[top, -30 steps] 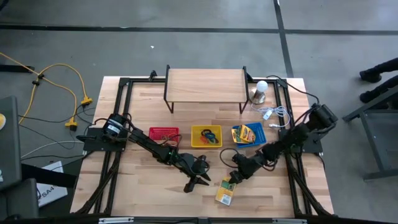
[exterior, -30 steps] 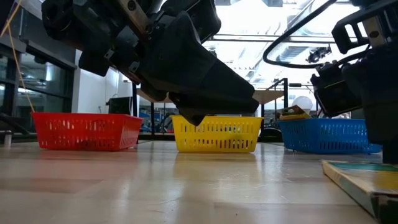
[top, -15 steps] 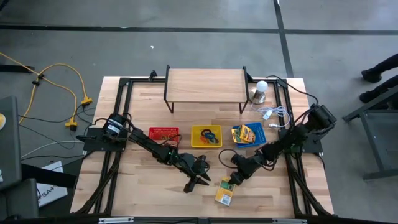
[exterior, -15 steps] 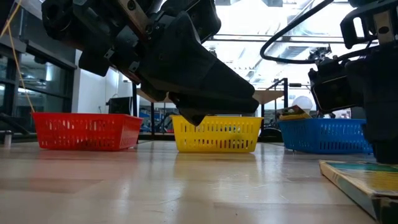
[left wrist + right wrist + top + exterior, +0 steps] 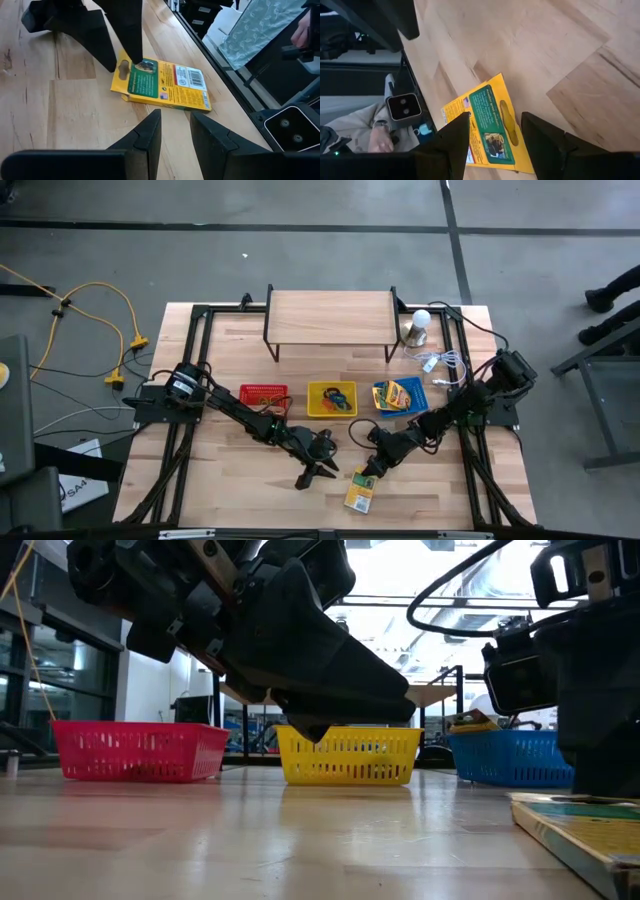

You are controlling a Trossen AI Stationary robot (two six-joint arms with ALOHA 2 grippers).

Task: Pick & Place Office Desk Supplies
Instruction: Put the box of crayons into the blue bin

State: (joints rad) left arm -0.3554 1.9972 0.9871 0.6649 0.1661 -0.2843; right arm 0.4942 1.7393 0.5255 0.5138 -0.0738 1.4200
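Note:
A flat yellow-and-green crayon box lies flat on the table near the front edge. My right gripper is open and slants down over the box's hang-tab end, which shows between its fingers in the right wrist view. My left gripper hovers just left of the box, open with a narrow gap and nothing between the fingers; it points at the box. Coloured small items lie in the yellow basket, and more crayon boxes in the blue basket. My right gripper comes slanting down from the table's far right. One fingertip sits on the top face of the box's hang-tab end, beside the hanger hole. The other finger stands off the box's edge. The box lies flat on the table.
A red basket stands left of the yellow one. Behind the baskets is a wooden shelf on black legs, with a white bulb and a tangle of white wire to its right. A black frame runs along the table's edges.
My right gripper has rolled a little and tipped farther down over the crayon box, shifting slightly toward the table's left. The box has slid slightly left with it. My left gripper has kept still.

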